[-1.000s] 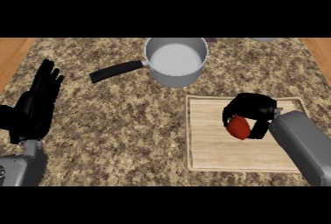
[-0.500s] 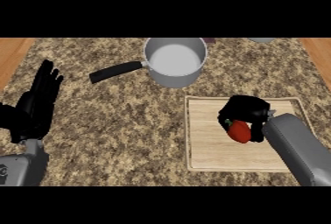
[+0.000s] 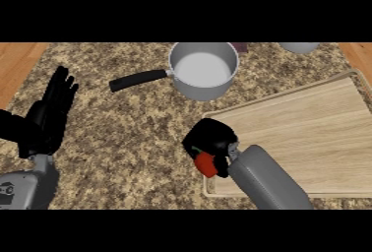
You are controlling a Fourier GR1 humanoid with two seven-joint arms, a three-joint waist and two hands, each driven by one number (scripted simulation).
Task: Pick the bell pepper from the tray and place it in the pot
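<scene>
Right hand (image 3: 211, 142) curled round red bell pepper (image 3: 205, 164) at pale wooden tray's (image 3: 305, 123) near-left corner. Grey metal pot (image 3: 204, 70) beyond tray. Carry should clear rim before release. Left hand (image 3: 48, 114) rested open, far left.

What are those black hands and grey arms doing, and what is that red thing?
You are looking down from a robot's head at a speckled kitchen counter. The grey arms and black hands are the robot's own. Its right hand is curled round a red bell pepper, over the corner of a wooden tray. Its left hand rests open at the left edge, fingers up. Farther back stands a silver pot with a black handle, where the pepper should go.
</scene>
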